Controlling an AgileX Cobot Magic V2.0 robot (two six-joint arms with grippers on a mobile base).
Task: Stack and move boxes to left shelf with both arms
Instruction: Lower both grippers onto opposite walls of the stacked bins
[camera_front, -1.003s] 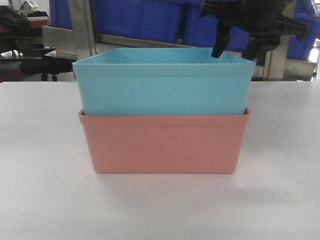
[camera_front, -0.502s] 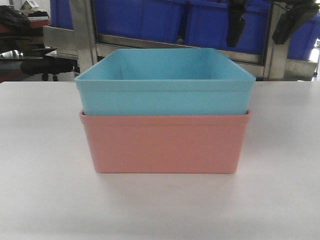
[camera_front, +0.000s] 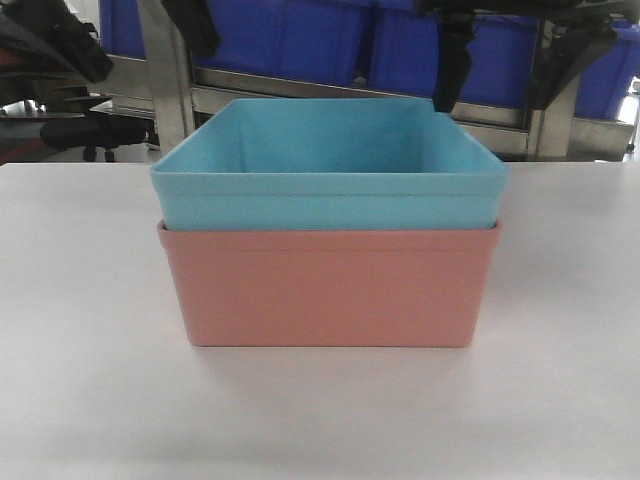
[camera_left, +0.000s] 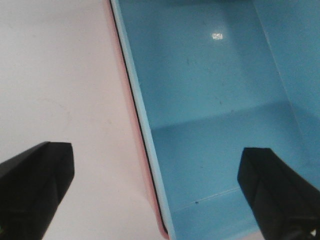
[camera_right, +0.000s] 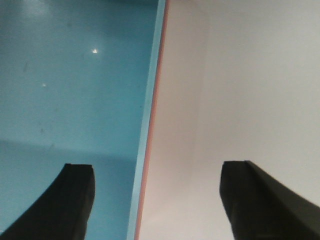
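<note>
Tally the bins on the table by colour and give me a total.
Light blue bin: 1
Pink bin: 1
Total: 2

The upper box (camera_front: 330, 185) sits nested in the lower box (camera_front: 330, 290) (centred on the table (camera_front: 80, 350)), bins (camera_front: 300, 40) behind.
</note>
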